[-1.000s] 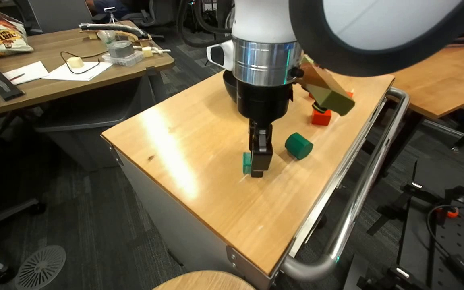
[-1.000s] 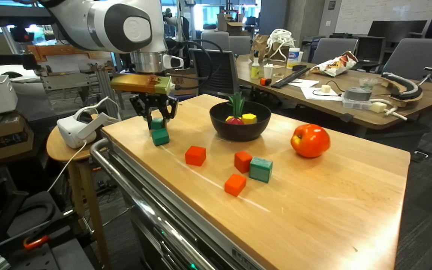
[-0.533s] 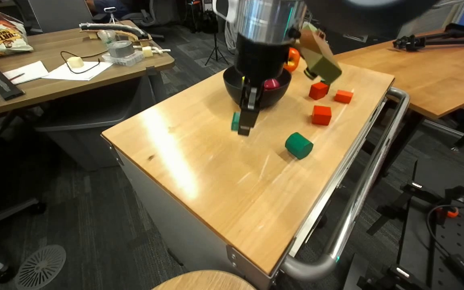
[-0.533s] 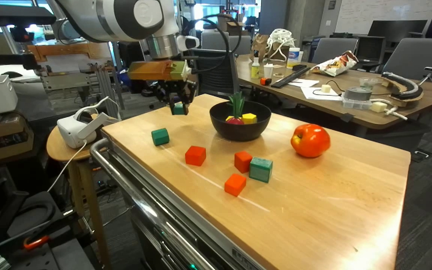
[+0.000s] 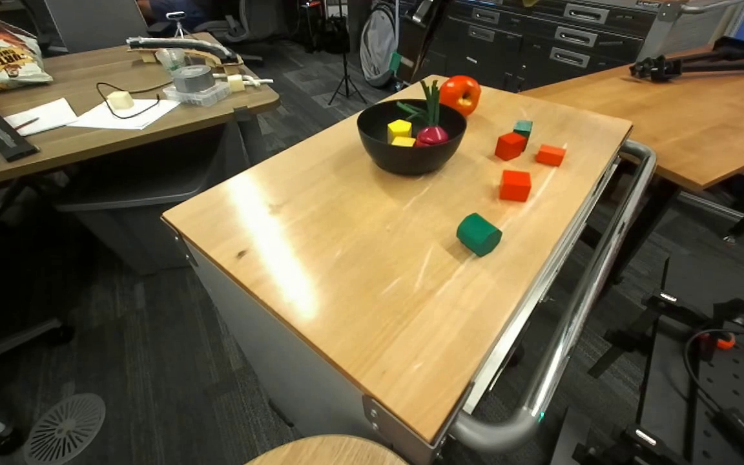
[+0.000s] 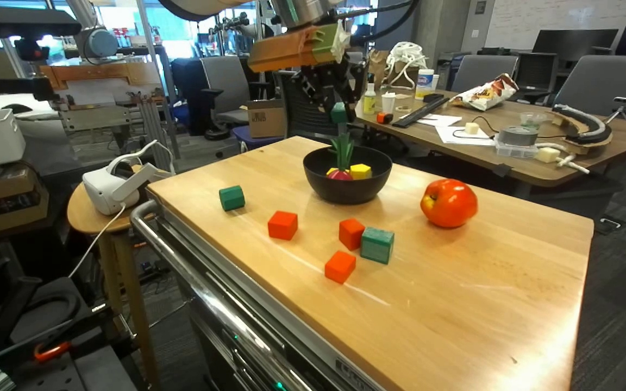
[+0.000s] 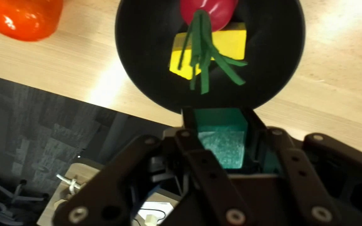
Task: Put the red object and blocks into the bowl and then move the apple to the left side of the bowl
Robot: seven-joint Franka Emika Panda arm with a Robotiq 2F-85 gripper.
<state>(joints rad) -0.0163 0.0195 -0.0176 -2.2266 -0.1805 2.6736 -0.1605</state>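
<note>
1. Gripper (image 7: 220, 117) lower ctr of wrist view: dark linkage fingers part-way apart, block's width betw them, pinching a green block (image 7: 223, 147). Flat faces: one smooth + dark, one paler w/ speckled grain.
2. It's up in the air, higher than the matte-looking round black bowl (image 6: 348, 190) (approx. ctr in an exterior view). Right over bowl or just past rim: can't tell.
3. In bowl: glossy round red toy fruit (image 5: 432, 135) w/ thin strip-like green leaves, + 2 flat-faced yellow blocks (image 5: 399, 131).
4. Apple (image 6: 449, 203): glossy, red-orange, yellowish patch, on pale wood tabletop (image 6: 454, 304), right of ctr in an exterior view, apart from bowl.
5. Same frame, ctr to lower ctr: 3 red-orange blocks (image 6: 340, 266), plain flat sides; grainy green cube (image 6: 377, 245) right beside one. Contact: can't tell.
6. Green hex prism (image 6: 232, 198), left of ctr, lying on its side.
</note>
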